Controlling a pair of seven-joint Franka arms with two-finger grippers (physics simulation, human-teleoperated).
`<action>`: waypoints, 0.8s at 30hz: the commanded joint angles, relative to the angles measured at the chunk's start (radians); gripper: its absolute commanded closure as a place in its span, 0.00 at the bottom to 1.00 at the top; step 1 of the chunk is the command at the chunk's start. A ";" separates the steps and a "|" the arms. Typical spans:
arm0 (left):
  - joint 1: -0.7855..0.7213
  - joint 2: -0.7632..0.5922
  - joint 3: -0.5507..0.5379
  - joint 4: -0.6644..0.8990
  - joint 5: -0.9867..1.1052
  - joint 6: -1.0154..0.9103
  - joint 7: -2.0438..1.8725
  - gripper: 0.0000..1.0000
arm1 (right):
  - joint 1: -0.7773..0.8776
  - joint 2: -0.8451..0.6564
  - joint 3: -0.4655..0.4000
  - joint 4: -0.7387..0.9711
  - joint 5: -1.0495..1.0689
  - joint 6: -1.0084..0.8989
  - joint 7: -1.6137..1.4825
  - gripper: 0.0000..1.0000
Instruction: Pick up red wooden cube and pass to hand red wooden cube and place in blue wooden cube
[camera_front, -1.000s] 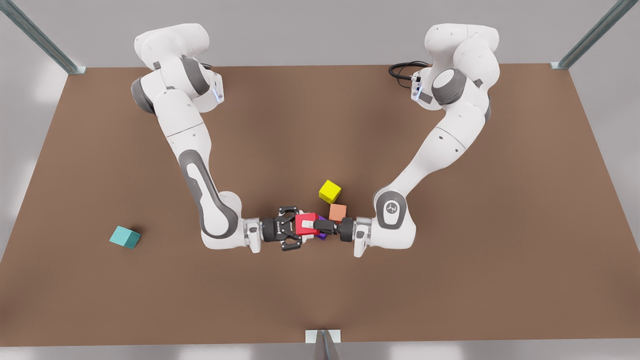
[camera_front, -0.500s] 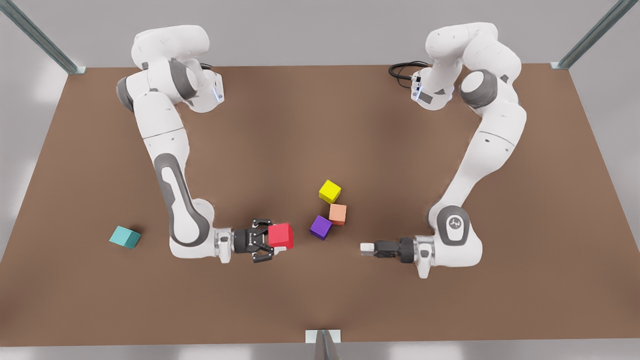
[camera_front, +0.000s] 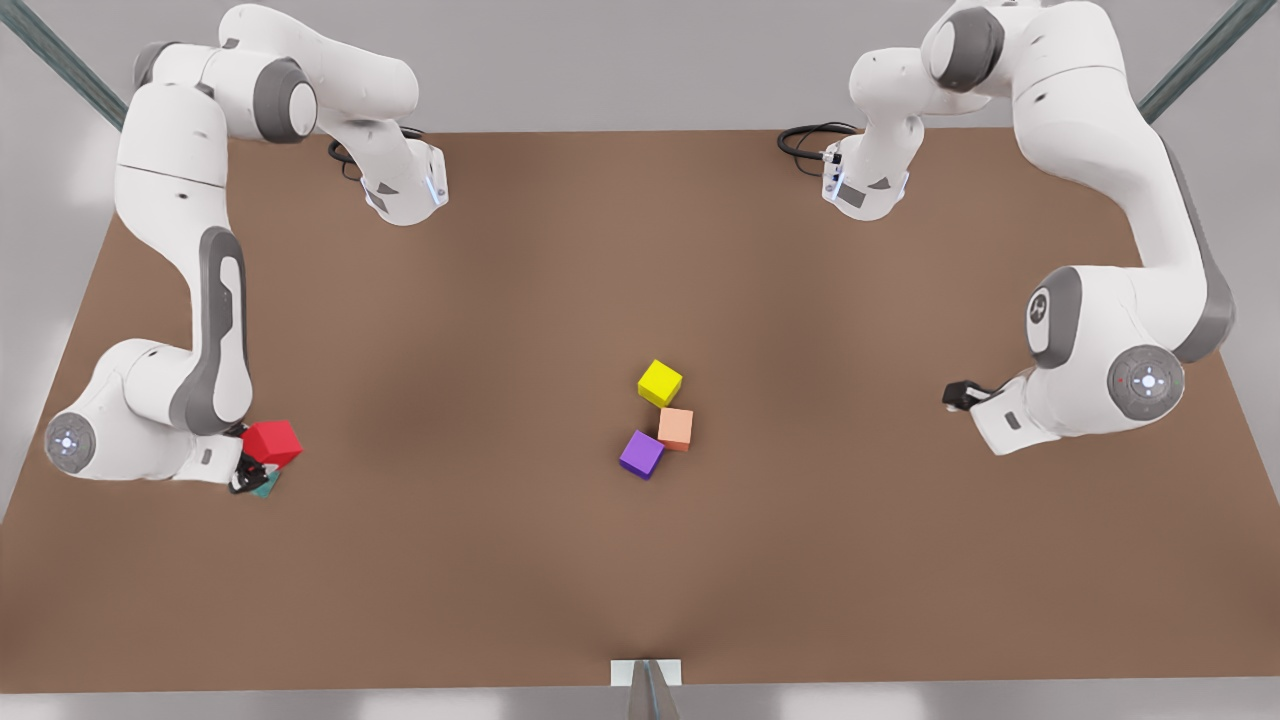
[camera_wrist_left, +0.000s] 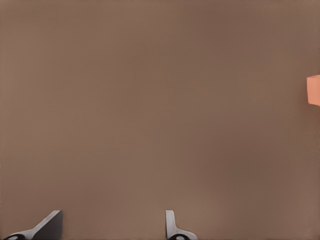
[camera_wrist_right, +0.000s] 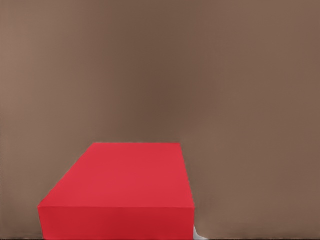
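The right claw (camera_front: 250, 470), on the arm at the front view's left, is hanging low over the bench (camera_front: 500, 580) near that side's edge. It appears to be clamping the red cube (camera_front: 272, 443), though its black fingers are mostly hidden behind the cube and the wrist. In the right wrist view the cube is showing two flat, matte red faces with crisp straight edges, and a sliver of white pad is peeking out at its lower corner.

Directly under the claw and the red cube, a small teal corner of the blue cube (camera_front: 266, 487) is sticking out. Whether the two cubes are touching cannot be told.

The left claw (camera_front: 958, 396), on the arm at the front view's right, is waiting well away from the cubes, raised near that edge of the bench. In the left wrist view its two grey fingertips (camera_wrist_left: 50, 227) are standing apart with nothing between them, over smooth brown bench surface.

Near the middle of the bench three plain, sharp-edged cubes are sitting in a tight cluster: a yellow cube (camera_front: 660, 383) farthest back, a salmon cube (camera_front: 676, 428) just beside it, and a purple cube (camera_front: 641, 454) against the salmon one's corner.
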 joint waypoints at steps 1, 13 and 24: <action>-0.005 0.008 -0.009 0.030 0.004 -0.101 -0.142 0.00 | 0.000 -0.012 -0.001 -0.039 -0.096 0.251 -0.027 0.40; -0.002 -0.044 -0.018 -0.077 -0.002 -0.026 -0.213 0.00 | -0.108 0.020 0.004 -0.147 -0.069 0.566 -0.163 0.39; -0.009 -0.041 -0.018 -0.076 -0.001 -0.055 -0.213 0.00 | -0.135 0.018 0.010 -0.229 -0.026 0.572 -0.199 0.39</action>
